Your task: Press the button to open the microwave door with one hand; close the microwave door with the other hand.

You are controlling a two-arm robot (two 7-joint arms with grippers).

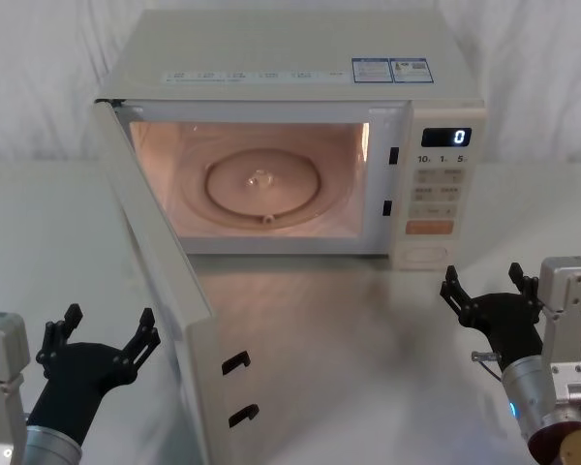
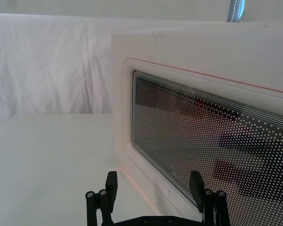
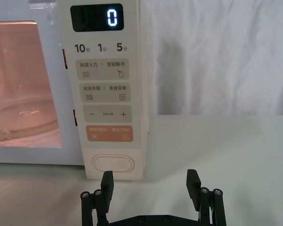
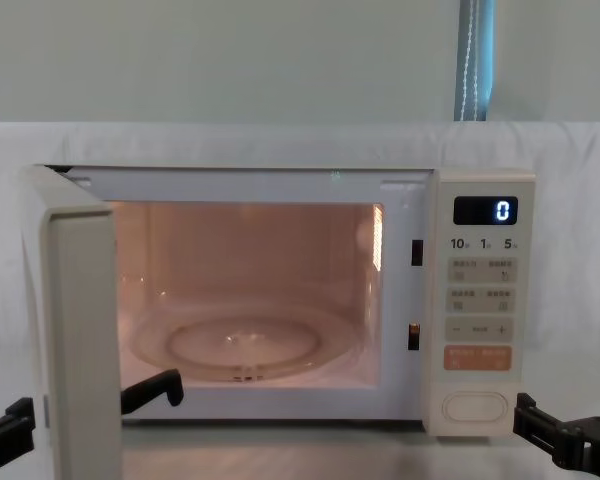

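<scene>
A white cloth (image 1: 39, 87) hangs creased behind the table (image 1: 368, 320) as a backdrop, in folds. The table's top is pale and smooth, faintly glossy. Above the cloth in the chest view runs a plain grey-green wall (image 4: 230, 60), with 1 blue vertical strip (image 4: 475, 60) at upper right.

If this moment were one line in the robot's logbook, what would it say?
microwave door: swung open | button: untouched | right end effector: open, before button | left end effector: open, outside door

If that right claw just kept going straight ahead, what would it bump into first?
Most likely the button at the foot of the control panel. The open right gripper points that way, slightly to one side, so it might just clip the panel's edge.
</scene>
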